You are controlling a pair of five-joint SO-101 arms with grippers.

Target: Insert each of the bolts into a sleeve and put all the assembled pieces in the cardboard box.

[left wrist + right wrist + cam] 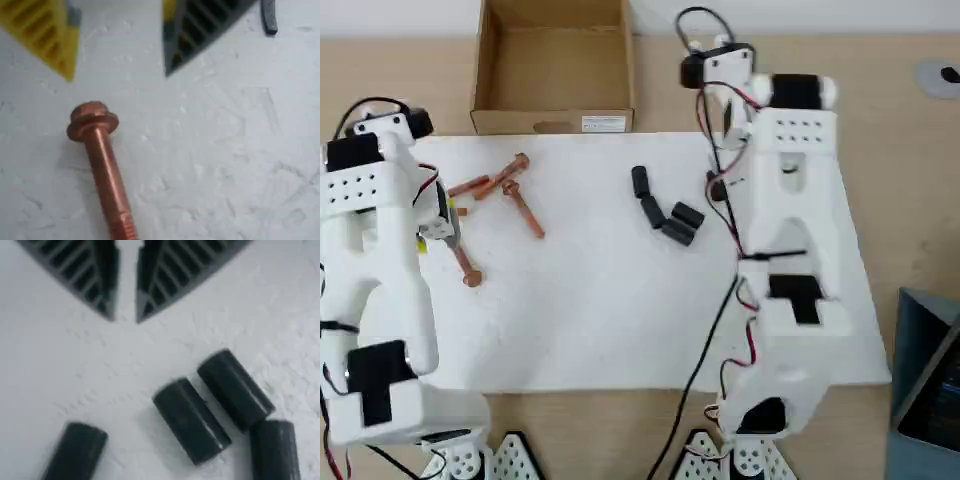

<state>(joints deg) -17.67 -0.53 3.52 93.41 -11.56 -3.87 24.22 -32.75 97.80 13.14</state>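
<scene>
Several copper bolts point(525, 210) lie on the left part of the white mat point(600, 320). One bolt point(97, 160) lies just in front of my left gripper point(117, 75), which hovers low over the mat, open and holding nothing. Several black sleeves point(665, 215) lie near the mat's middle right. One black sleeve point(190, 420) lies close below my right gripper point(125, 319). Its fingers point(105, 270) stand almost together with a thin slit between them and hold nothing. The cardboard box point(555, 120) stands open beyond the mat's far edge.
The left arm's white body point(370, 280) covers the mat's left edge. The right arm's body point(800, 260) spans the mat's right side, with cables point(720, 300) hanging beside it. A dark object point(925, 380) stands at the right edge.
</scene>
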